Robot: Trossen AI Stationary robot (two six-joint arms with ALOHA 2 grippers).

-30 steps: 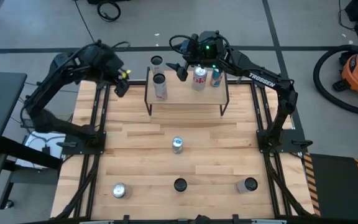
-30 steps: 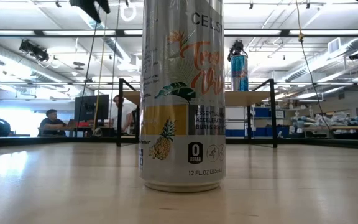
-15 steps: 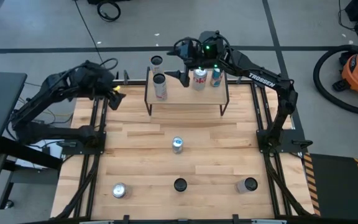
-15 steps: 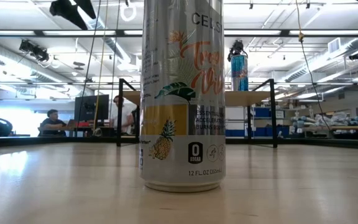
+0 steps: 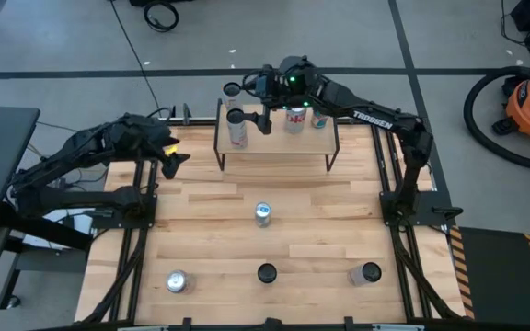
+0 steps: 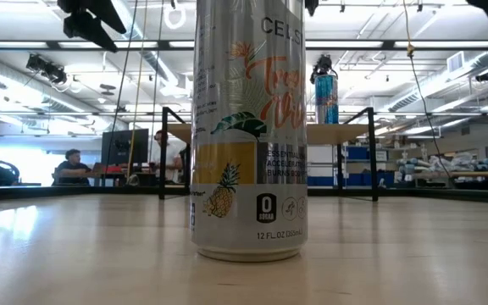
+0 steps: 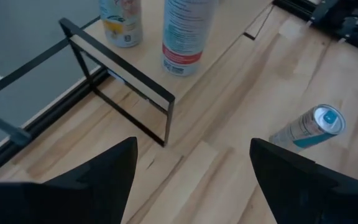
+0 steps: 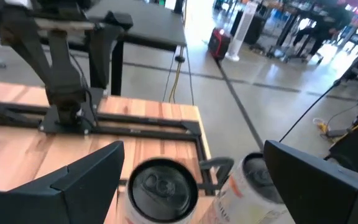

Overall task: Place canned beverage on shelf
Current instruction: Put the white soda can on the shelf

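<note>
Standing at the far edge of the desk (image 5: pixel 201 234), the shelf (image 5: pixel 279 138) runs its long axis left-right in the high view, plank top level, black legs down. On it: four upright cans, axes vertical, tops up — a white can (image 5: pixel 236 128) near the left end, a red-marked can (image 5: pixel 293 119) and a teal can (image 5: pixel 319 117) toward the right. The fourth can (image 5: pixel 232 90) stands at the back of the shelf's left end.

Right claw (image 5: pixel 265 118) hovers over the shelf btwn white can and red-marked can, fingers spread wide, nothing in them. Left claw (image 5: pixel 169 158) hangs over the desk's left rail, well apart from the shelf, fingers apart, empty.

Elsewhere on the desk, all upright: silver-top can (image 5: pixel 262 213) at centre, tall Celsius can (image 6: pixel 249 127) at the near edge, another silver can (image 5: pixel 176 281) near-left, dark-top can (image 5: pixel 368 272) near-right.
</note>
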